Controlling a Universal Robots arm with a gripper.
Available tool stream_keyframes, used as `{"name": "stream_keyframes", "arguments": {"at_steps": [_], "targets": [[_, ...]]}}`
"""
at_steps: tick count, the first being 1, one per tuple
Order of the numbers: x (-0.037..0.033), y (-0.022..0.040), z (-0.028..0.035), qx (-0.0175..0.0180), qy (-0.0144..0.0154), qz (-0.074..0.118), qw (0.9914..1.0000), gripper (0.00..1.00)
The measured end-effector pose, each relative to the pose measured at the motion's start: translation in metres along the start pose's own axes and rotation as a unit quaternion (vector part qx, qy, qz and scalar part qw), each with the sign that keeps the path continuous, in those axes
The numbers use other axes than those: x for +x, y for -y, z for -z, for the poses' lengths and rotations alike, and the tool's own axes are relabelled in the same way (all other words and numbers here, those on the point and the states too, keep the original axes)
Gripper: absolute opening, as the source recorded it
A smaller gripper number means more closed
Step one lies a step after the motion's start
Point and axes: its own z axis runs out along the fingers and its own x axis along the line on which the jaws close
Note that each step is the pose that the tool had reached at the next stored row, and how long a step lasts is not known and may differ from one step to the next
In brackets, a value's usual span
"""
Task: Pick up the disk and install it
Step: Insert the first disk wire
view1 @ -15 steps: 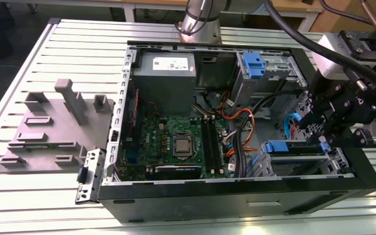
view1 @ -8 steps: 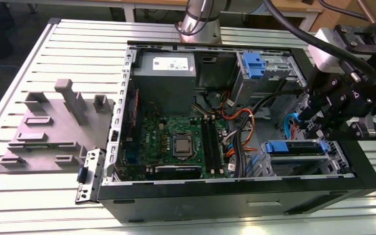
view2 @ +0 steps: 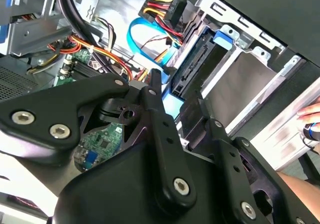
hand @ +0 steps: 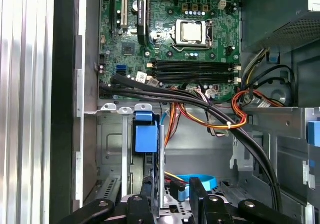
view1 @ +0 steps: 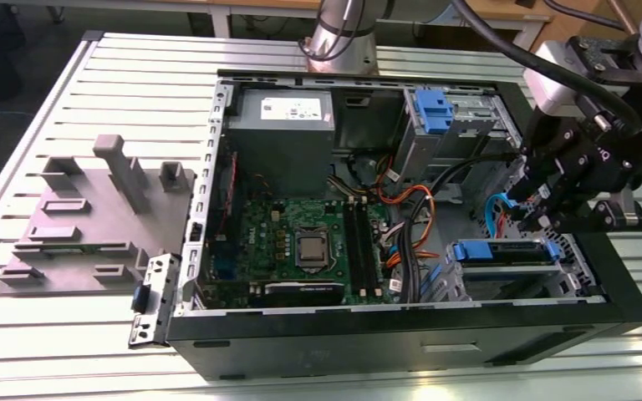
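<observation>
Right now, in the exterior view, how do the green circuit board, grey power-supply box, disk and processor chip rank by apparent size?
Largest first:
1. green circuit board
2. grey power-supply box
3. disk
4. processor chip

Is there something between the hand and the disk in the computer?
Nearly clear. The open hand is close to the disk, which sits in its metal bay. Only the blue cable loops right by the fingertips, next to the disk's end; whether it crosses the gap, I cannot tell.
</observation>
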Motion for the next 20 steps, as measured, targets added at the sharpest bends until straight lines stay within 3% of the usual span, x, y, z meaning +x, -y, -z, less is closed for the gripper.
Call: {"name": "stream_keyframes", "arguments": {"at_steps": [5,12,20], "targets": [[-0.0008,0.0024,-0.0027,0.0,-0.0002,0.0,1.0,0.42],[-0.0002,0.0028,-0.0129,0.0002,-0.0013,0.0,1.0,0.42],[-0.0001,0.0028,-0.0134,0.0002,-0.0014,0.0,1.0,0.42]]}}
